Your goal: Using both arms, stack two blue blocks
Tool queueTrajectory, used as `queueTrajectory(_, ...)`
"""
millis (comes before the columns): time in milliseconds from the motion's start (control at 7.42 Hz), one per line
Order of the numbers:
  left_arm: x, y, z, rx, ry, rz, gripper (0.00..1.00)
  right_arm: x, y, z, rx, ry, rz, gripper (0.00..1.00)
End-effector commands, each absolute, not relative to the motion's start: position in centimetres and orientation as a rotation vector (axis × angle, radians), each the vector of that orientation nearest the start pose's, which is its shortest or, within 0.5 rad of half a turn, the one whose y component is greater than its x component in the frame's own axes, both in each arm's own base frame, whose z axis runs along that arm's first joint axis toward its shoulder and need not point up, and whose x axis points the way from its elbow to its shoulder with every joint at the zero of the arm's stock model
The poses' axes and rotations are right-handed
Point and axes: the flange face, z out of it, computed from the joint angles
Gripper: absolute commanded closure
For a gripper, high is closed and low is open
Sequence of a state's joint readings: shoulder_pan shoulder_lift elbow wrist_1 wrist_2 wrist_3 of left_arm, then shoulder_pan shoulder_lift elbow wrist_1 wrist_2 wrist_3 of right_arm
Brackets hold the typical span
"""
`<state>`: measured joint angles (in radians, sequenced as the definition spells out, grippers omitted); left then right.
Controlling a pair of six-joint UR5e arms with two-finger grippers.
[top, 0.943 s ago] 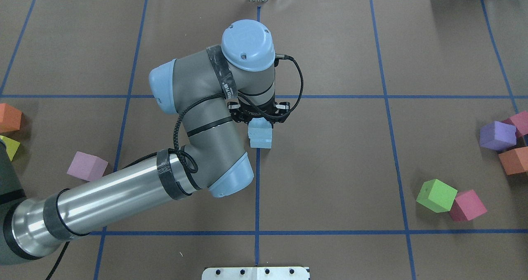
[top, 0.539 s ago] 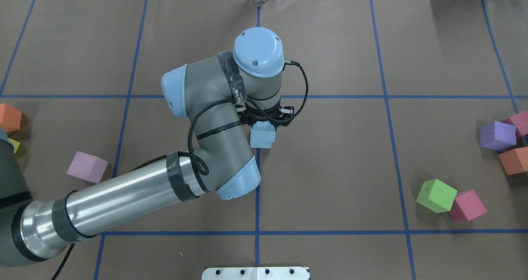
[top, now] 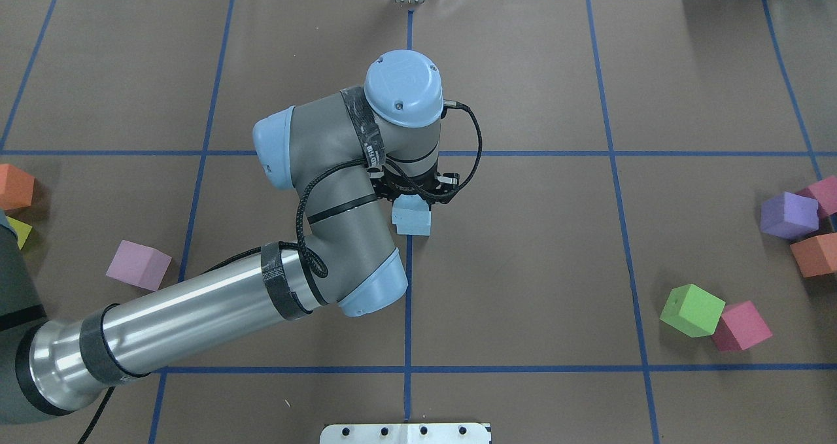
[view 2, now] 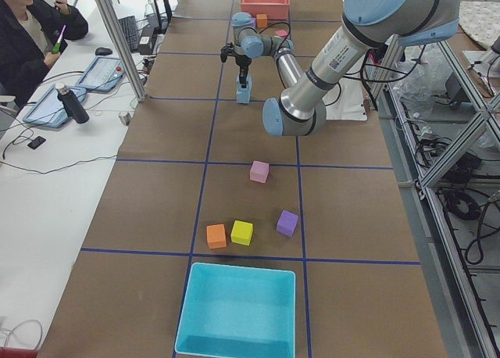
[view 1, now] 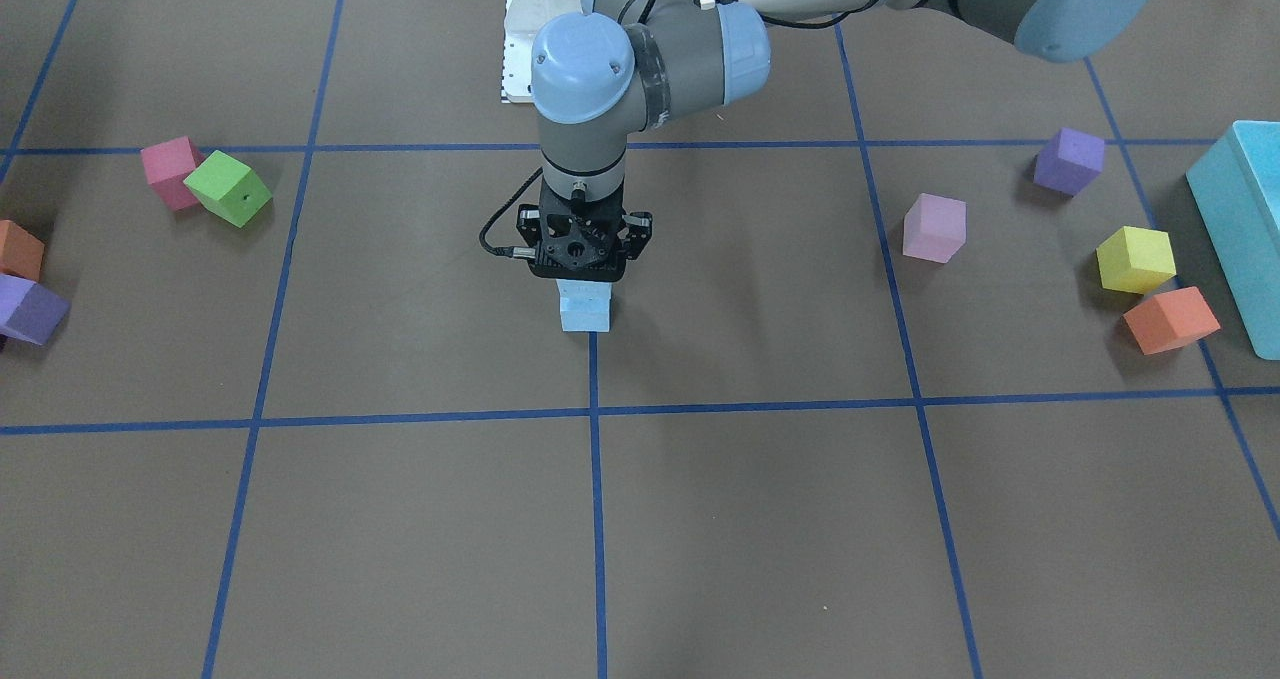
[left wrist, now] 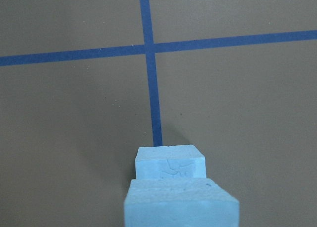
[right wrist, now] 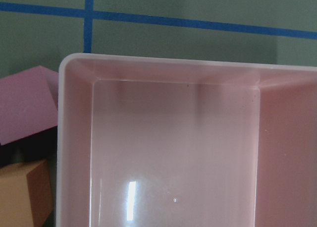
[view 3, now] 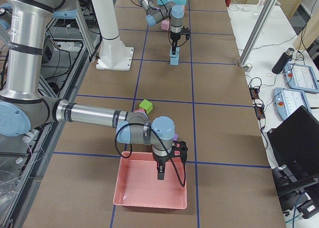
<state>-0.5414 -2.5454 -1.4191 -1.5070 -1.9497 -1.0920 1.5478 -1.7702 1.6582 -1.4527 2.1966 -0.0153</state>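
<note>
The upper blue block (left wrist: 181, 203) sits atop the lower blue block (left wrist: 171, 163) at the table's middle, on a blue tape line (left wrist: 152, 98). The left gripper (view 1: 585, 264) stands straight over the stack, down at the upper block; its fingers pinch it. Seen from overhead, we find a lilac cube (top: 138, 263) at eight o'clock from the stack and a green cube (top: 692, 310) at four. The right gripper (view 3: 160, 174) hangs over the pink tray (view 3: 130, 187); we cannot tell its spread.
</note>
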Motion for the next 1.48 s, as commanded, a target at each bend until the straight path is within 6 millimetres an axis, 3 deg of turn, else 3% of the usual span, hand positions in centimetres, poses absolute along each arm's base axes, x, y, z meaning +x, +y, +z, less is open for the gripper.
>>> queueTrajectory(0,60.5,-47.6,11.8,0.063,0.848,0.089,0.54,6.6,-40.7,70.3,0.004,-0.626,-0.039,0.00)
queueTrajectory(539,60.6,-47.7,12.1,0.065,0.846,0.091,0.03,6.6,-40.7,70.3,0.004,-0.626,-0.039,0.00)
queueTrajectory(809,60.1,-47.9,11.5,0.080,0.853,0.086,0.02,6.6,-40.7,70.3,0.004,-0.626,-0.039,0.00)
queueTrajectory(943,58.7,-48.4,10.3,0.098,0.875,0.079,0.02,6.6,-40.7,70.3,0.004,-0.626,-0.039,0.00)
queueTrajectory(1213,53.3,-50.5,8.1,0.176,0.916,0.089,0.02,6.6,-40.7,70.5,-0.001,-0.624,-0.038,0.00)
queueTrajectory(1348,48.7,-51.8,10.1,0.185,0.940,0.137,0.01,6.6,-40.6,71.0,-0.009,-0.623,-0.036,0.00)
